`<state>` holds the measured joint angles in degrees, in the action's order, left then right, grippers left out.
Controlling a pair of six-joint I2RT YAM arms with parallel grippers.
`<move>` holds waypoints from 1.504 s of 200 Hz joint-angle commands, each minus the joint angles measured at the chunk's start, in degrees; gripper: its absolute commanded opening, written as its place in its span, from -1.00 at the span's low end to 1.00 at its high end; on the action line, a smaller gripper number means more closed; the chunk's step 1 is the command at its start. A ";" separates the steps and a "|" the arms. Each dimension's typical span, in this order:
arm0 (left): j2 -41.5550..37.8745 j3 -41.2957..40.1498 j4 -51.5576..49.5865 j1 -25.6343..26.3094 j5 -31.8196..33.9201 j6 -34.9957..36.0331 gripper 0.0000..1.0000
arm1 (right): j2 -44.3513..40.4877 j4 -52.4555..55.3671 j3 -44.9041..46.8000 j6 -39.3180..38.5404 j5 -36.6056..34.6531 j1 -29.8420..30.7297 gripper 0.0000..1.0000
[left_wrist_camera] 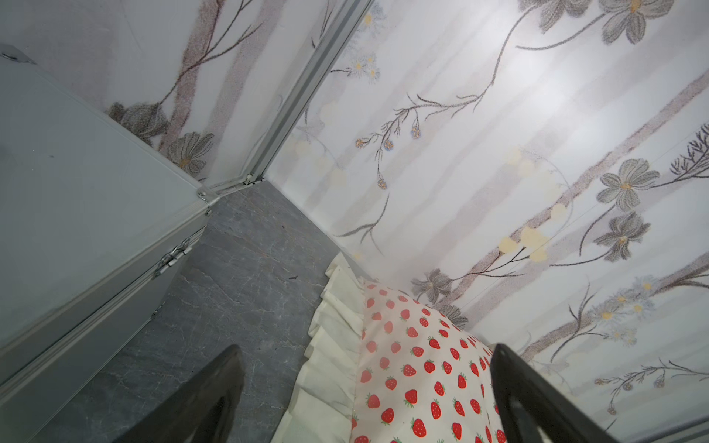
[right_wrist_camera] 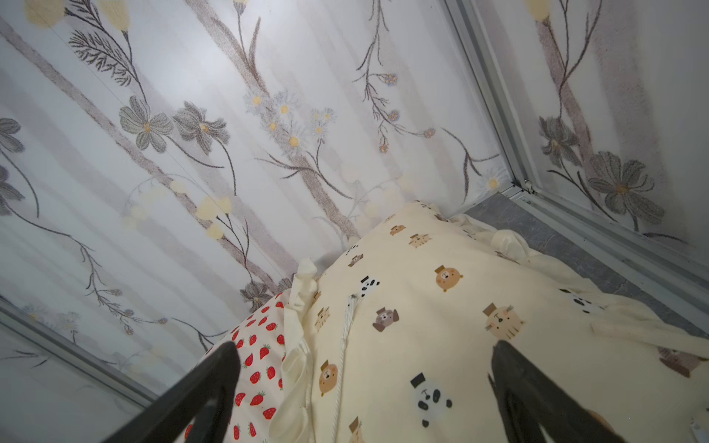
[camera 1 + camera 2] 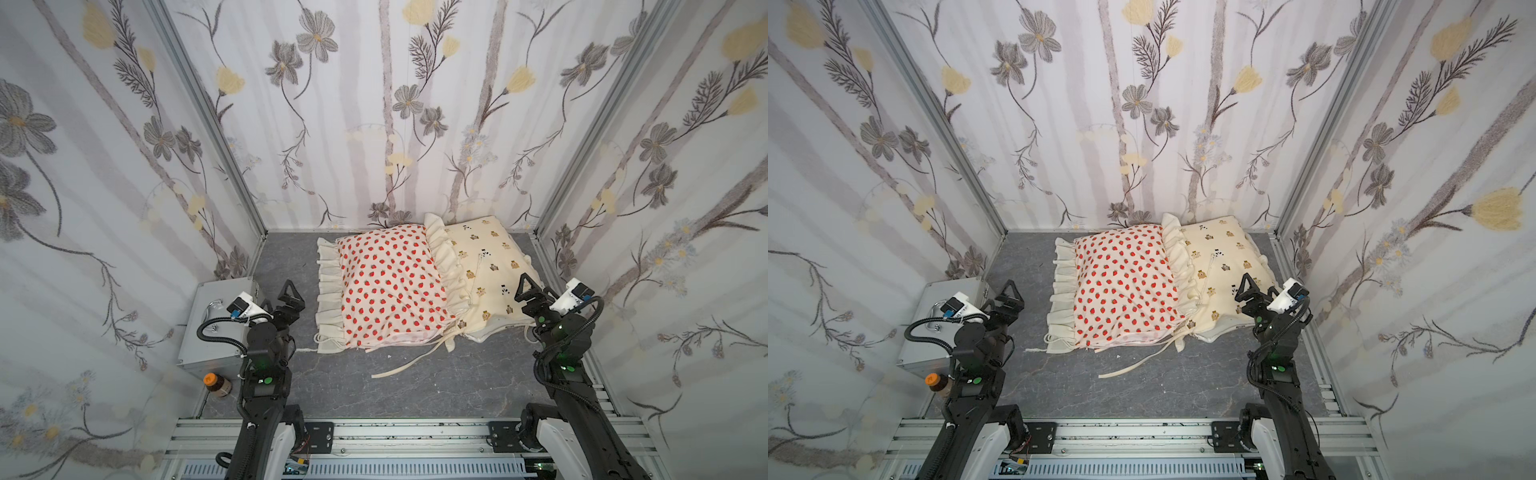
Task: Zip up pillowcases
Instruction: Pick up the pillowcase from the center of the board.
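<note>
right wrist, unlike left, shows bear pillowcase.

Both top views: mounted high over the robot's end, angled down toward the back wall; each takes in the whole surface.
Left wrist: low, close, looking past left pincer onto strawberry pillowcase.
Right wrist: close over bear pillowcase; strawberry pillowcase shared with left wrist.

Bear pillowcase lies partly hidden: its near corner sits behind the right gripper, its left edge under the strawberry pillowcase ruffle. The left gripper masks part of the metal case.
</note>
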<state>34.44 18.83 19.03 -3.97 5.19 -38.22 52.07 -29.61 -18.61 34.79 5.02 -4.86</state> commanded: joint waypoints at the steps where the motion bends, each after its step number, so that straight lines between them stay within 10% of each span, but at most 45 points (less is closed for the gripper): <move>1: 1.75 6.42 -15.03 -0.08 -0.53 -4.39 1.00 | 0.31 8.10 -2.06 1.75 3.11 1.21 1.00; 74: 8.75 12.37 -28.65 2.90 -14.69 -6.78 1.00 | 4.44 16.07 -6.47 5.72 -1.86 19.70 1.00; 181: 17.35 12.15 -41.13 19.08 -13.10 -5.60 1.00 | 34.47 7.14 -17.06 15.07 -6.15 51.08 1.00; 301: 33.04 11.58 -34.25 26.37 -8.79 -8.33 0.73 | 38.08 11.82 -18.61 17.69 -14.00 53.84 1.00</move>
<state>66.96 31.20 -18.94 22.06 -5.08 -44.34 90.39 -18.79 -37.17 51.64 -6.15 49.01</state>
